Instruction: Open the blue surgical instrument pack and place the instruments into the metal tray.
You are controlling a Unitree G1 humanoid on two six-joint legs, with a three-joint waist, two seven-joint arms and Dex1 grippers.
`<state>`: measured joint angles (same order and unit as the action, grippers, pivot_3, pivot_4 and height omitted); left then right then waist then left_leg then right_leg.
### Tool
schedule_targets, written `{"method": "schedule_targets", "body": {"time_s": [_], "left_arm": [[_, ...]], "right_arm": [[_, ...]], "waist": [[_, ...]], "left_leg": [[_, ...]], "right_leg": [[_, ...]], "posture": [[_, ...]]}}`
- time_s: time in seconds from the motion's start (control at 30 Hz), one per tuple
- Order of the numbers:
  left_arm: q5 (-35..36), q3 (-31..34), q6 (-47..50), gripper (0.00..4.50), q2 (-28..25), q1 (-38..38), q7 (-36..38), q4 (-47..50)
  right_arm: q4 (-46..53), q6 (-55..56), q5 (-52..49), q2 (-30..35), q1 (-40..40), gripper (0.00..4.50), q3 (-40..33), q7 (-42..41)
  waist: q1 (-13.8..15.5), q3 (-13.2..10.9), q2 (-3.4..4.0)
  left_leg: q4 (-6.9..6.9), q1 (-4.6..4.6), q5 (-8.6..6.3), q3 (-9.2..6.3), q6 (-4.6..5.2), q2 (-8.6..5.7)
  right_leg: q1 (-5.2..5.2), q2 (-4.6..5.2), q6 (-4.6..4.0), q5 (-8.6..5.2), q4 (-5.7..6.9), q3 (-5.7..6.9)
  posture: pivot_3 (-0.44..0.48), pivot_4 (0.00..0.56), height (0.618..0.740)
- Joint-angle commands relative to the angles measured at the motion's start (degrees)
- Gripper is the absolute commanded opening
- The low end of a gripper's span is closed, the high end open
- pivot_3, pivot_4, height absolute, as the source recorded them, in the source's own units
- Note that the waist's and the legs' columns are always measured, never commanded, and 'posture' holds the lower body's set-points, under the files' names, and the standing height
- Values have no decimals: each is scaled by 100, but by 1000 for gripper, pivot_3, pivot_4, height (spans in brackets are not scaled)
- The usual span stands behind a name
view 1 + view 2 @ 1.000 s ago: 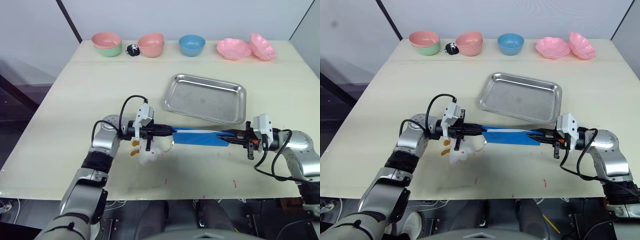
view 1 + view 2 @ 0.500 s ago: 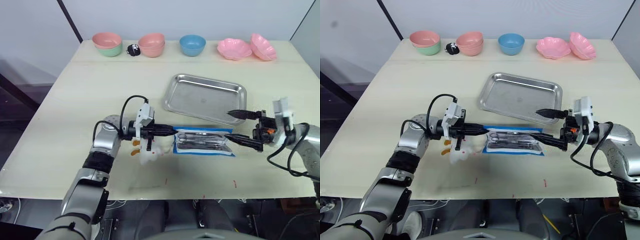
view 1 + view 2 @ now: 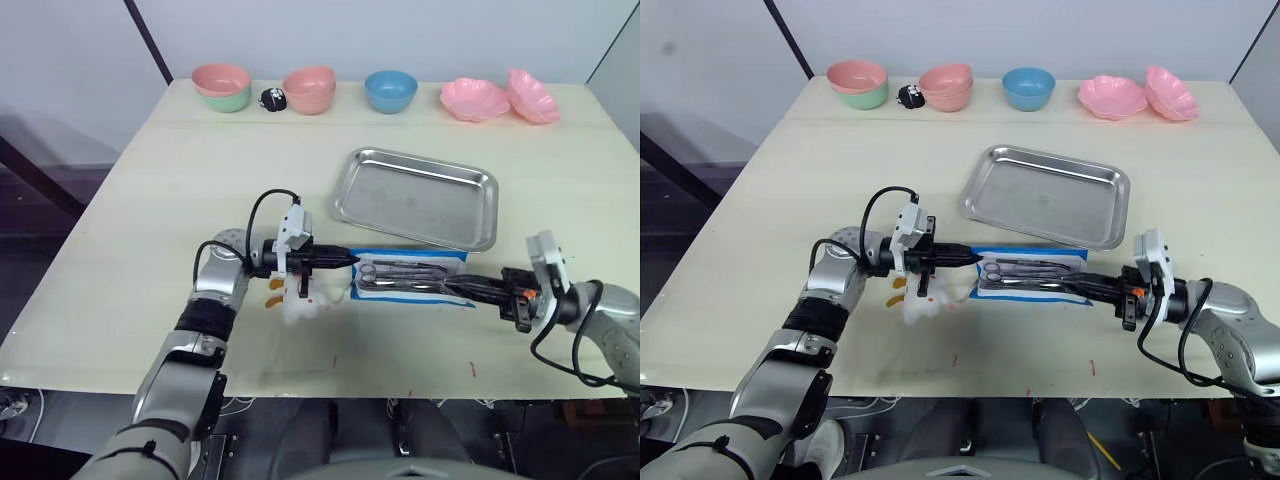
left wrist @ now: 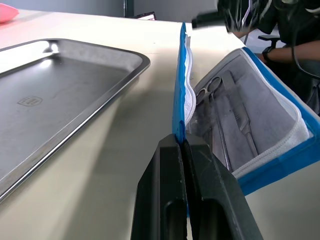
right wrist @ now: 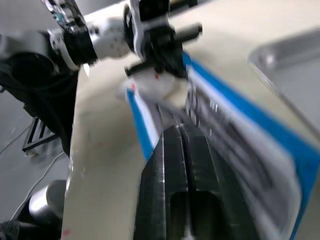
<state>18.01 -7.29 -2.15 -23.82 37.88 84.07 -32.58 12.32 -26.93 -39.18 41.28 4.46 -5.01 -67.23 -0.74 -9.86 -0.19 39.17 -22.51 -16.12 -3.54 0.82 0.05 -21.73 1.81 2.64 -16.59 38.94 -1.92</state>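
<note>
Blue surgical instrument pack [image 3: 412,277] is now held partly open beside the metal tray [image 3: 418,196], instruments [image 3: 405,275] exposed. Left claw [image 3: 345,259] still pinches its edge; right claw [image 3: 462,286], wide half a second ago, is closed low over the pack.

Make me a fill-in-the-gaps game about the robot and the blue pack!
1. The blue surgical instrument pack is held ____, with the instruments showing inside.
2. The metal tray holds ____ instruments.
3. The left gripper is shut on the pack's ____.
4. The single blue bowl stands between pink ____.

Missing words: open; no; edge; bowls
</note>
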Motion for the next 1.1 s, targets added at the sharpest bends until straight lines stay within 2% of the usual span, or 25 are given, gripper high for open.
{"method": "schedule_targets", "body": {"time_s": [0.03,0.23,0.4,0.57,0.77,0.87,1.1], "left_arm": [[-80,-3,-70,0,127,230,49,-278],[-334,-37,-351,0,281,631,23,-1016],[-1061,-336,-1059,0,407,1037,-256,-1909],[-1634,-467,-1034,0,646,1513,-998,-2734],[-1950,-529,-923,0,724,1682,-1130,-3166],[-1927,-443,-939,0,763,1705,-1089,-3219],[-1901,-516,-918,0,772,1536,-424,-3046]], "right_arm": [[-43,257,278,51,-166,49,134,-161],[-284,676,982,192,-407,49,619,-371],[-333,804,1179,152,-593,49,811,-433],[-435,999,1356,151,-664,49,883,-421],[-392,1084,1385,122,-734,49,892,-375],[-329,1090,1350,112,-742,49,883,-372],[-34,928,1131,227,-783,49,774,-460]], "waist": [[7,0,0],[10,0,-1],[14,0,-2],[22,1,-6],[30,6,-8],[42,7,-8],[29,7,-8]], "left_leg": [[1,0,0,-1,0,-1],[5,-5,0,-4,0,-9],[5,-6,0,-12,0,-29],[6,-8,0,-18,0,-38],[8,-8,0,-27,0,-42],[13,-3,1,-38,0,-46],[15,-7,2,-44,0,-50]], "right_leg": [[1,0,0,0,0,1],[1,3,2,0,-4,6],[1,3,2,0,-4,11],[2,8,4,-1,-5,17],[8,11,4,-1,-2,27],[15,12,7,0,1,33],[15,13,10,2,-1,33]], "posture": [[0,150,740],[0,150,740],[0,150,740],[0,150,740],[0,150,740],[0,150,740],[0,150,740]]}}
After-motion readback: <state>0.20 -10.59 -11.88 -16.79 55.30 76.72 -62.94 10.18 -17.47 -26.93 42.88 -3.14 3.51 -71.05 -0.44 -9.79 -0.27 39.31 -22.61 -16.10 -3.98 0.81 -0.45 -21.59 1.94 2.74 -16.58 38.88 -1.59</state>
